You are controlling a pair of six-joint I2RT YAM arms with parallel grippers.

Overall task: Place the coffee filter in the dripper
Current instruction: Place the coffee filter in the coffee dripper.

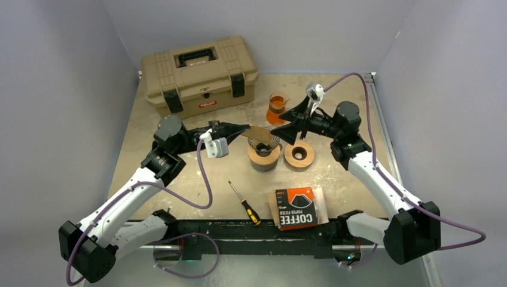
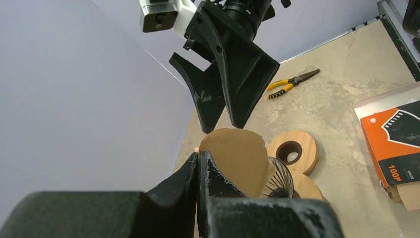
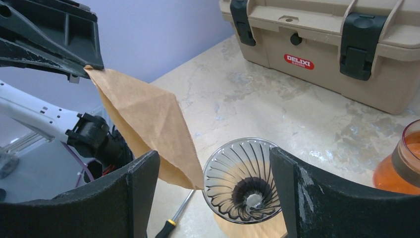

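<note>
My left gripper [image 1: 247,128] is shut on the top corner of a brown paper coffee filter [image 1: 258,133], and holds it folded flat and hanging in the air. The filter's lower tip [image 3: 195,184] hangs at the left rim of the ribbed glass dripper [image 3: 242,181], outside the cone. The dripper [image 1: 265,145] stands on a round wooden base. My right gripper [image 1: 282,124] is open and empty, just right of the dripper and above it; its fingers [image 3: 141,173] frame the dripper. The left wrist view shows the filter [image 2: 237,158], the dripper [image 2: 280,178] and the right gripper [image 2: 223,128].
A tan toolbox [image 1: 200,75] stands at the back left. An orange glass [image 1: 276,107] is behind the dripper and a wooden ring [image 1: 299,155] is right of it. A screwdriver [image 1: 245,203] and the filter pack [image 1: 297,207] lie near the front. Pliers [image 2: 292,82] lie at the right.
</note>
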